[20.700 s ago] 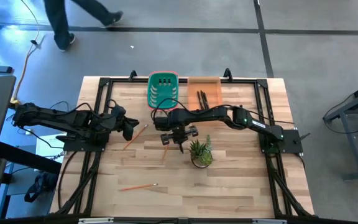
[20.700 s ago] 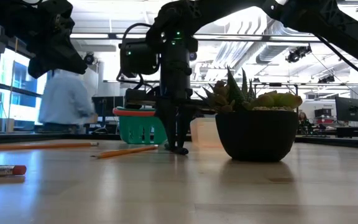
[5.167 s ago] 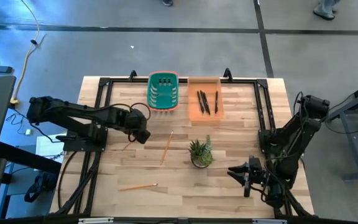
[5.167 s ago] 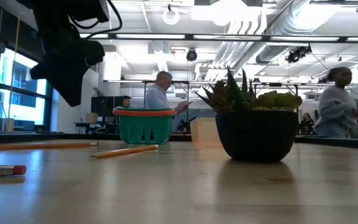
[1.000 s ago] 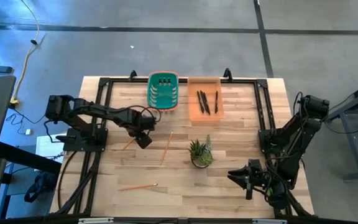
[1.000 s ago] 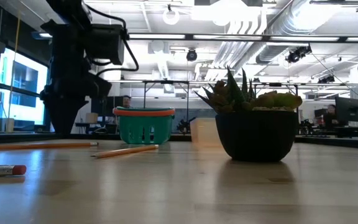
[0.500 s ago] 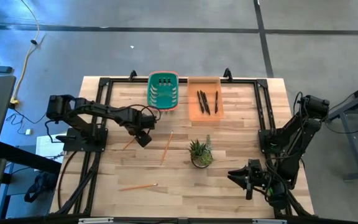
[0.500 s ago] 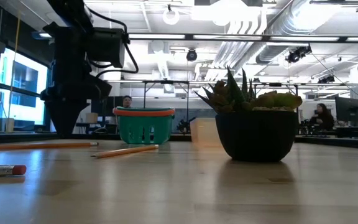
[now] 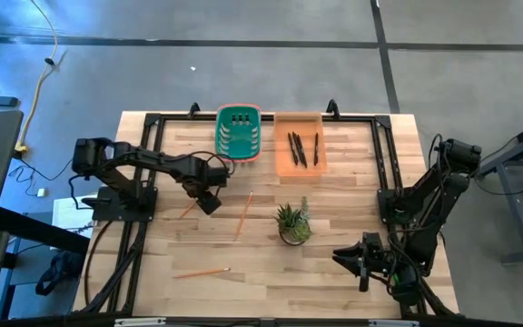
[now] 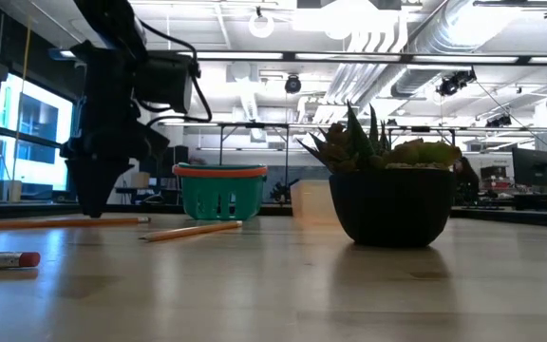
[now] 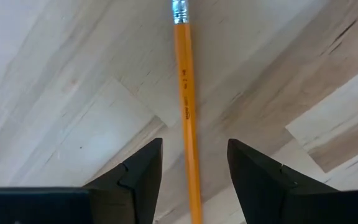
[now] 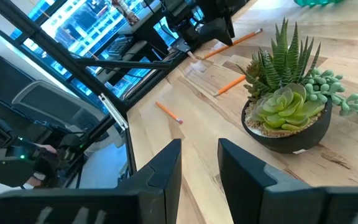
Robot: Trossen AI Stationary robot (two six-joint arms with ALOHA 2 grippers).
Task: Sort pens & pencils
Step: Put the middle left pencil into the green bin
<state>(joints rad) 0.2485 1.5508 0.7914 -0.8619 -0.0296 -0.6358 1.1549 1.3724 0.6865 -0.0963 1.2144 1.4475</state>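
Note:
An orange-tan pencil (image 11: 186, 106) lies flat on the wooden table, partly showing beside my left gripper (image 9: 211, 205) in the high view. That gripper points down, open, one finger on each side of the pencil and apart from it (image 11: 194, 171). Two more pencils lie loose: one mid-table (image 9: 243, 215), one near the front (image 9: 202, 272). Three black pens (image 9: 298, 148) lie in the orange tray (image 9: 281, 166) at the far edge. My right gripper (image 9: 360, 265) waits open near the table's front right, with nothing between its fingers (image 12: 199, 168).
A green basket (image 9: 238, 133) stands left of the orange tray at the far edge. A potted succulent (image 9: 291, 225) stands mid-table, right of the middle pencil. Black frame rails (image 9: 143, 182) run along the table's left and right sides.

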